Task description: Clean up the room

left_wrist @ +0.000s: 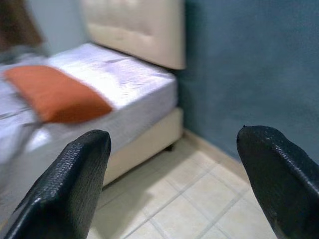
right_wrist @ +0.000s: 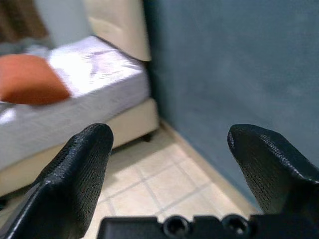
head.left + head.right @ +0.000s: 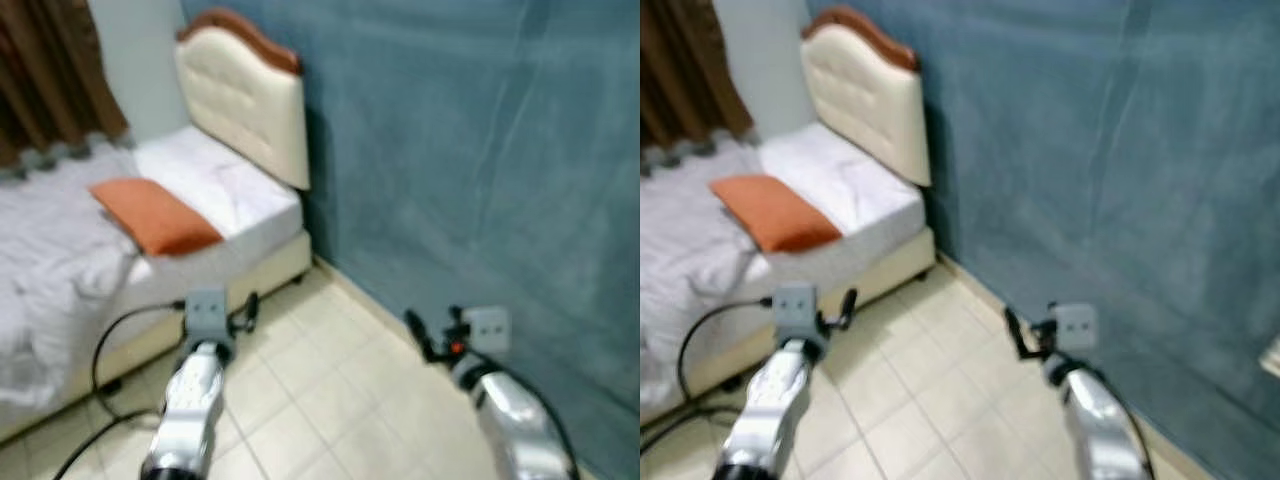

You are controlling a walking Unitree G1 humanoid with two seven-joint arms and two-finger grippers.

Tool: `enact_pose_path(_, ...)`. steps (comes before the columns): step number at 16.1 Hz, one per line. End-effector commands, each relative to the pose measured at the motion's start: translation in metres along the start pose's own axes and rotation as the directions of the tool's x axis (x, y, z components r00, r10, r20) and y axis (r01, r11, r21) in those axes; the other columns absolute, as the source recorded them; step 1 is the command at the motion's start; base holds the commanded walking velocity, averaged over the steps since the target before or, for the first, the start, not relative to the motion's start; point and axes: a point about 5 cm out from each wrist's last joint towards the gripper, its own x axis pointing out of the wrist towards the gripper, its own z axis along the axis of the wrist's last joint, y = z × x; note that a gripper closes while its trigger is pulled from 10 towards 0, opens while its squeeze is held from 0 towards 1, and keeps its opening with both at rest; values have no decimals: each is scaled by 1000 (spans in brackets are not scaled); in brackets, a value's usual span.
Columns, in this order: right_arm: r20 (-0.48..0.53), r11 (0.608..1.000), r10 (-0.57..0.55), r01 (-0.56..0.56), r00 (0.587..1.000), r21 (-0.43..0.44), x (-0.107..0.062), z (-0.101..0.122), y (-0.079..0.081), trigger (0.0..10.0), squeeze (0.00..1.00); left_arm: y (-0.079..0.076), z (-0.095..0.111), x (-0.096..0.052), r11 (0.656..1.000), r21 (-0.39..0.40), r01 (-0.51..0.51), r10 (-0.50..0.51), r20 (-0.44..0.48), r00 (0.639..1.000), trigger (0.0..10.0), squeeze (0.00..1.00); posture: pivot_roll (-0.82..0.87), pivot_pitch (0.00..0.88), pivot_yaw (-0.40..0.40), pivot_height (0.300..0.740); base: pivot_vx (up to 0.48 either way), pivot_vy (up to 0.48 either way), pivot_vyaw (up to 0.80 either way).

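In the left eye view, the flat orange rectangular pillow (image 3: 155,214) lies on the white-sheeted bed (image 3: 230,185), near the bed's side edge that faces the tiled floor (image 3: 330,390), with its long axis running roughly from the curtain side toward that side edge. The left gripper (image 3: 247,312) is held out low over the floor just off that side edge; the pillow lies ahead of it, up and to the robot's left. The right gripper (image 3: 420,335) is held out near the blue-grey textured wall (image 3: 470,150), well apart from the bed, so the left arm is judged the nearer one for any reach to the pillow. The right eye view gives the same layout: the cream padded headboard (image 3: 865,95) stands against the wall at the bed's head end, and rumpled white bedding (image 3: 680,260) lies beside the pillow toward the brown curtain (image 3: 685,70). In the left wrist view, the left gripper's two black fingers (image 1: 65,194) stand wide apart with nothing between them; the pillow sits beyond them on the mattress, off to one side of the line of approach. In the right wrist view, the right gripper's fingers (image 2: 70,184) are likewise spread wide and empty, directed at the corner where the bed's base meets the wall. The views are slightly blurred.
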Motion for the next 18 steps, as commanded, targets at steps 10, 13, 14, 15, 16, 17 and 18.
enact_pose_path(10, 10, 990, 139, -139, 990, 6, 5, -2, 20, 10000, 1000, 5, 6, 2, 999, -47, -26, 28, 46, 999, 10000, 0, -106, 24, 50, 740, 207, -70, 561)
enact_pose_path(13, 10, 991, 137, -137, 991, 1, 6, -1, 19, 10000, 1000, 4, 5, 3, 998, -54, -30, 32, 44, 999, 10000, 0, -107, 24, 51, 740, 472, 0, 523)
enact_pose_path(14, -2, 997, 72, -72, 997, 0, 9, -2, 14, 10000, 1000, 6, 4, 4, 997, -67, -39, 41, 35, 999, 10000, 0, -107, 27, 50, 740, 469, 0, 0)
enact_pose_path(15, 10, 998, 55, -55, 998, 8, 9, 0, 12, 10000, 1000, 7, 4, 4, 997, -68, -39, 42, 34, 999, 10000, 0, -107, 27, 50, 740, 469, 0, 0)
enact_pose_path(16, 68, 1000, -7, 7, 998, -1, 9, 7, 5, 10000, 1000, 7, 5, 5, 998, -62, -32, 35, 39, 999, 10000, 0, -105, 30, 49, 740, 469, 0, 625)
enact_pose_path(17, 135, 999, -36, 38, 990, -13, 9, 16, 3, 10000, 1000, 7, 7, 6, 998, -60, -21, 24, 52, 998, 10000, 0, -104, 32, 50, 740, 469, 0, 613)
enact_pose_path(18, 205, 998, -48, 56, 978, -32, 9, 27, 3, 10000, 1000, 6, 12, 8, 999, -49, -6, 10, 79, 997, 10000, 0, -103, 33, 51, 740, 469, 0, 581)
